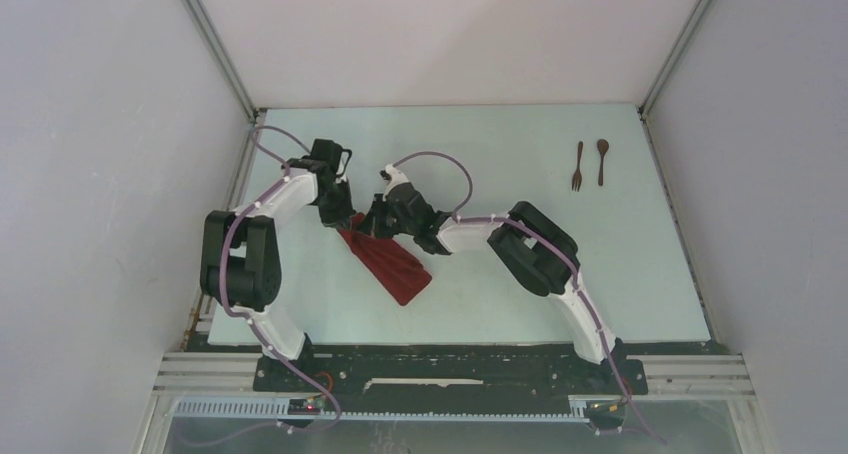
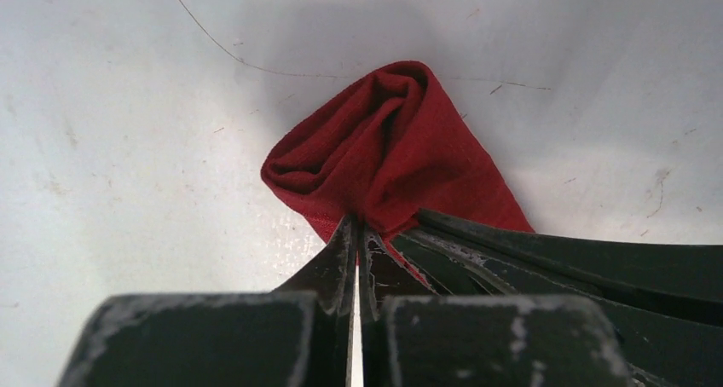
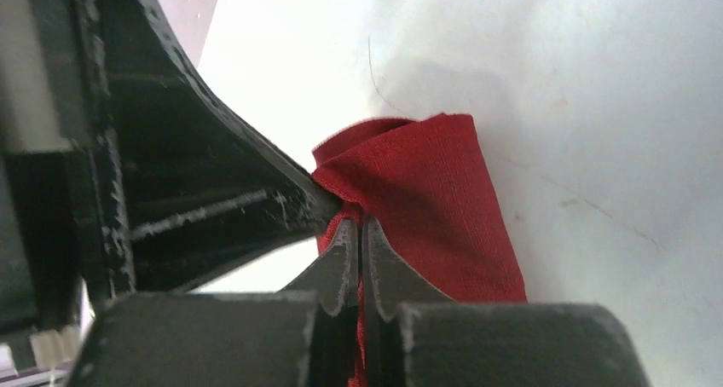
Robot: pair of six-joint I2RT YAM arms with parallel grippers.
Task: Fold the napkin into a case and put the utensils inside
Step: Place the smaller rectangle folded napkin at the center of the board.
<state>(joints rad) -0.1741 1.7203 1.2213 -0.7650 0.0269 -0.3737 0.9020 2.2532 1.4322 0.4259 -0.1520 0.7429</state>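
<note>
- L gripper (image 2: 356,225), R gripper (image 3: 359,225): both clamped on napkin (image 1: 397,266) far end, side by side.
- napkin = narrow folded strip, centre-left; fork (image 1: 577,167), spoon (image 1: 602,161) close together, far right.
- Risk: thin pinch slips or grippers clash, so fold opens.

Bright, even, diffuse light from above. Soft grey shadow on the bench (image 2: 128,148) just beyond the napkin (image 2: 401,140); washed-out white left of the napkin in the right wrist view. Blurred foreground below the napkin.
</note>
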